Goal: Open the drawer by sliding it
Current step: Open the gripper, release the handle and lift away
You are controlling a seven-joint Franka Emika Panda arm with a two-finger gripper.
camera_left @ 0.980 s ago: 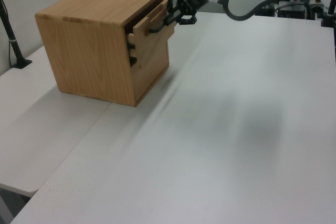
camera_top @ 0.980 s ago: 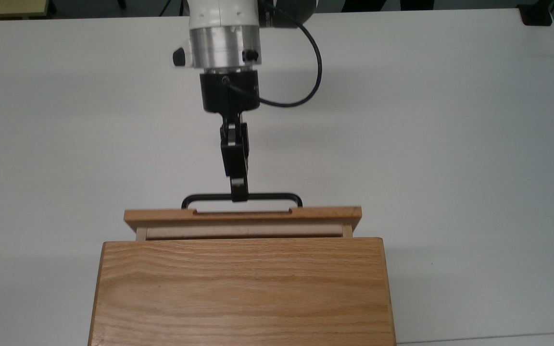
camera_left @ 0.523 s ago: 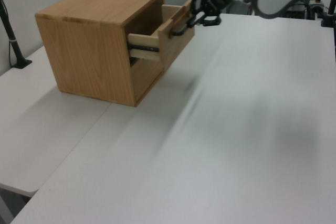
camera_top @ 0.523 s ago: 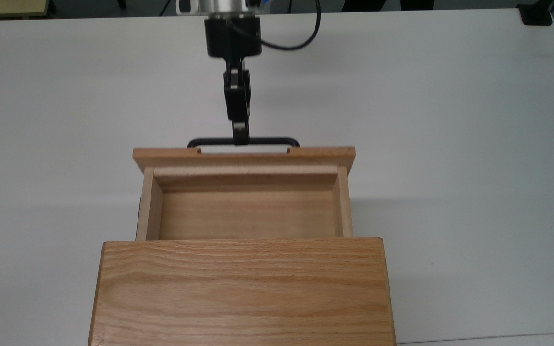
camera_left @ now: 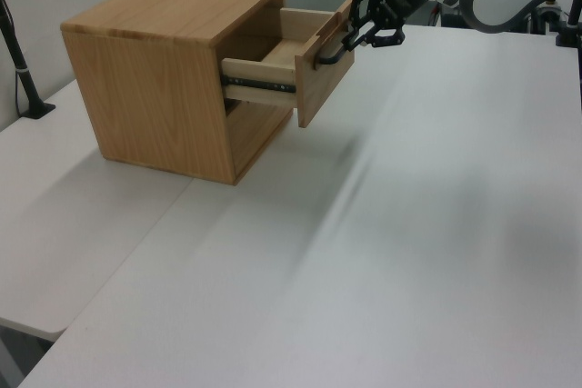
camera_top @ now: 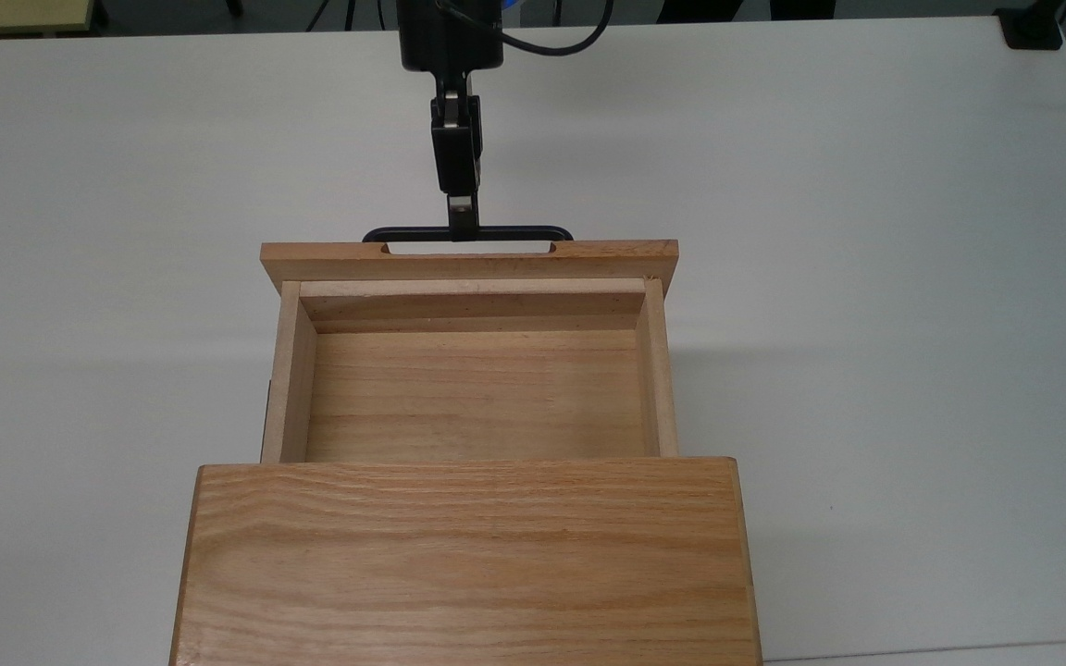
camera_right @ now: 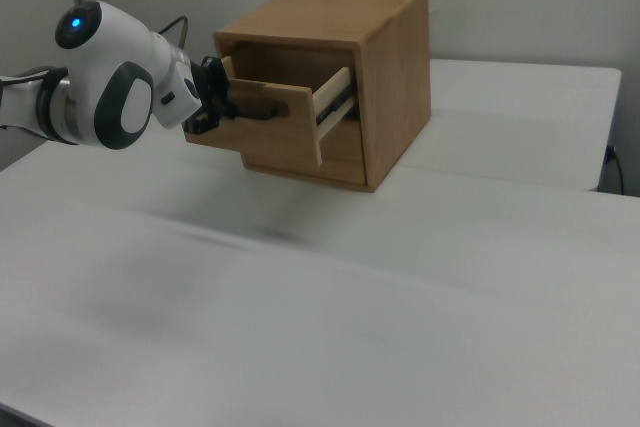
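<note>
The oak drawer (camera_top: 473,393) stands pulled far out of the cabinet (camera_top: 464,560), its inside bare. Its front panel (camera_top: 470,259) carries a thin black bar handle (camera_top: 514,229). My gripper (camera_top: 462,227) reaches in from the top view's upper edge and is shut on the middle of that handle. In the left view the drawer (camera_left: 289,59) sticks out to the right of the cabinet (camera_left: 173,70), with the gripper (camera_left: 353,35) at the handle (camera_left: 329,54). The right view shows the drawer (camera_right: 268,127) out to the left, with the gripper (camera_right: 226,109) at its front.
The cabinet sits on a white table (camera_top: 866,277) with wide bare surface on both sides. A black metal slide rail (camera_left: 259,86) shows along the drawer's side. A black post (camera_left: 18,61) stands at the left view's far left.
The gripper has drawn back toward the top view's upper edge, holding the handle. The drawer has slid from barely open to far out of the cabinet.
</note>
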